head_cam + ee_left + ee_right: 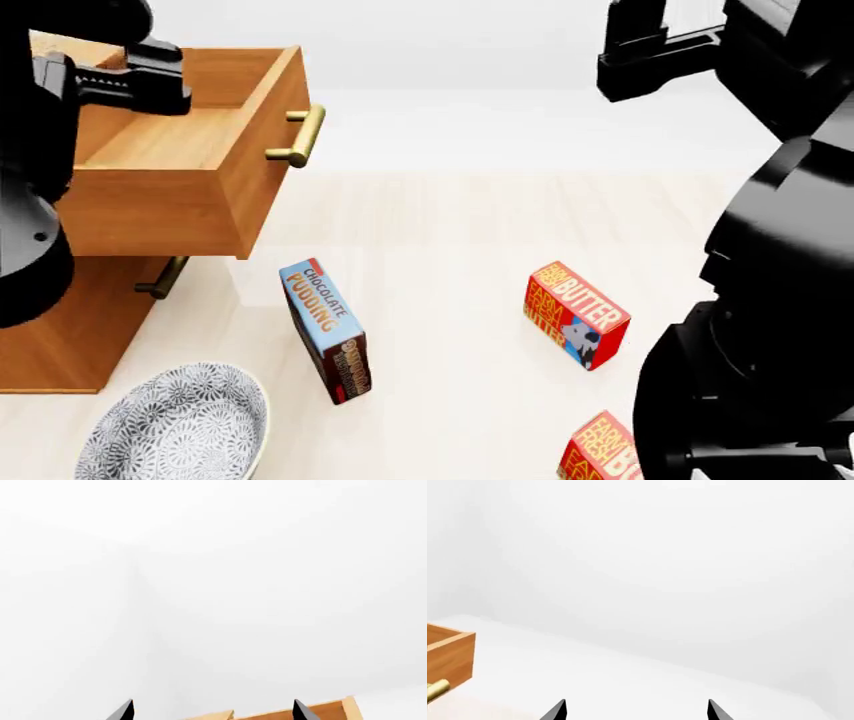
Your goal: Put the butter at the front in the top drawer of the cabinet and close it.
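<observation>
Butter (pixel 577 314) lies right of the open top drawer (pixel 187 150), nearer my right gripper (pixel 636 711); both grippers spread, empty.

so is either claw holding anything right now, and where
Nothing is held. The left claw and right claw both show spread tips with nothing between them; both butter cartons lie on the floor.

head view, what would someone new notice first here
The top drawer of the cabinet stands pulled wide open at the upper left, its brass handle jutting out. On the pale floor below lie bright cartons: a blue chocolate pudding box in the middle, a red butter to its right, and a second butter carton at the bottom edge. A patterned bowl sits at the lower left.
</observation>
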Robot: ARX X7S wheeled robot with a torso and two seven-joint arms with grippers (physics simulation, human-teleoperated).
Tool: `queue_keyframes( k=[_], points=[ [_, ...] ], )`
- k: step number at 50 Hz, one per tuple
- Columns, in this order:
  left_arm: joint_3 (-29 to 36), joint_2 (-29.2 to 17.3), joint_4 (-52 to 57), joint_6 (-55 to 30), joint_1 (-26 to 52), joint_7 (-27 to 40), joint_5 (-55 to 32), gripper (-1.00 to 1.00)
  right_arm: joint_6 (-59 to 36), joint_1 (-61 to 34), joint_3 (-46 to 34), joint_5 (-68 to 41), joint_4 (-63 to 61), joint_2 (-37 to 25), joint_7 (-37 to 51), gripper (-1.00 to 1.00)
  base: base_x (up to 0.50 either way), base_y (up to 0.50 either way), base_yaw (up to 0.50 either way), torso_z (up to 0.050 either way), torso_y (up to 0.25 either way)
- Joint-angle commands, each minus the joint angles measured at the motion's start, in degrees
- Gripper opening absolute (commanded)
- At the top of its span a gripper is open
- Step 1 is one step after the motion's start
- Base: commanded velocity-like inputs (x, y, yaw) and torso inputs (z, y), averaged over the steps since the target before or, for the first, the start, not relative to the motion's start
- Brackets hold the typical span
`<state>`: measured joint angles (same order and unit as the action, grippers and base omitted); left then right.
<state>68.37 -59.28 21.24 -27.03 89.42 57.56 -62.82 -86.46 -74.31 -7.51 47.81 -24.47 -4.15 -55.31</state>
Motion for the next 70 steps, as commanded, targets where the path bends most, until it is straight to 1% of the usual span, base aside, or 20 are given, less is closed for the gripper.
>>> queue_keyframes(
  k=[1, 8, 12, 15, 17, 21, 27, 33, 36, 40, 49, 54, 56, 70],
  points=[
    [-0.2, -10.6, 11.5, 8.8, -8.7, 8.2, 3.4, 1.00, -0.6, 0.2, -7.2, -0.7, -0.5, -8.5, -7.4, 1.00, 0.00, 0.00, 0.00, 0.000, 0.000],
    [-0.3, -11.3, 11.3, 10.4, -9.4, 7.6, 4.3, 1.00, -1.8, -3.8, -16.9, -6.2, 1.3, -22.0, -24.0, 1.00, 0.00, 0.00, 0.00, 0.000, 0.000],
    [-0.5, -12.3, 11.5, 12.0, -10.0, 6.9, 4.6, 1.00, -3.5, -8.6, -22.8, -8.2, 7.7, -26.8, -34.5, 1.00, 0.00, 0.00, 0.00, 0.000, 0.000],
    [-0.6, -12.7, 11.1, 13.0, -10.4, 6.2, 4.8, 1.00, -3.5, -12.7, -23.0, -14.7, 15.8, -27.2, -34.6, 1.00, 0.00, 0.00, 0.00, 0.000, 0.000],
    [-0.7, -12.9, 10.8, 13.5, -10.6, 6.0, 4.8, 1.00, -3.5, -15.5, -23.9, -16.1, 21.8, -26.8, -34.6, 1.00, 0.00, 0.00, 0.00, 0.000, 0.000],
    [-0.8, -13.1, 10.5, 14.2, -11.0, 6.0, 4.5, 1.00, -3.5, -19.3, -28.0, -18.5, 30.6, -26.9, -34.5, 1.00, 0.00, 0.00, 0.00, 0.000, 0.000],
    [-1.0, -12.6, 9.8, 15.3, -11.4, 5.8, 4.5, 1.00, -0.5, -20.2, -30.5, -20.8, 40.3, -25.8, -31.4, 1.00, 0.00, 0.00, 0.00, 0.000, 0.000],
    [-0.9, -11.9, 8.7, 16.5, -12.1, 5.0, 5.3, 1.00, 2.3, -17.5, -28.7, -22.0, 46.6, -23.6, -27.6, 1.00, 0.00, 0.00, 0.00, 0.000, 0.000],
    [-0.8, -11.6, 8.6, 16.0, -12.0, 4.8, 5.3, 1.00, 4.7, -16.5, -27.8, -22.0, 51.6, -21.6, -24.1, 1.00, 0.00, 0.00, 0.00, 0.000, 0.000],
    [-0.7, -11.3, 8.8, 15.7, -12.1, 4.8, 5.2, 1.00, 8.9, -17.3, -27.3, -22.2, 60.3, -18.6, -19.6, 1.00, 0.00, 0.00, 0.00, 0.000, 0.000],
    [-0.5, -10.6, 8.2, 17.0, -13.2, 4.8, 6.0, 1.00, 20.9, -19.8, -24.2, -25.2, 80.6, -11.9, -10.5, 1.00, 0.00, 0.00, 0.00, 0.000, 0.000],
    [-0.2, -10.5, 8.0, 17.9, -14.3, 5.1, 6.4, 1.00, 31.5, -23.7, -23.0, -27.6, 97.8, -7.8, -4.9, 1.00, 0.00, 0.00, 0.00, 0.000, 0.000],
    [-0.1, -10.4, 7.9, 18.4, -14.7, 5.3, 6.5, 1.00, 32.6, -23.7, -23.3, -28.5, 99.3, -7.1, -4.1, 1.00, 0.00, 0.00, 0.00, 0.000, 0.000],
    [0.1, -10.0, 7.2, 20.5, -16.6, 5.6, 6.9, 1.00, 33.8, -21.4, -29.9, -37.7, 99.4, -5.1, -0.5, 1.00, 0.00, 0.00, 0.00, 0.000, 0.000]
  ],
)
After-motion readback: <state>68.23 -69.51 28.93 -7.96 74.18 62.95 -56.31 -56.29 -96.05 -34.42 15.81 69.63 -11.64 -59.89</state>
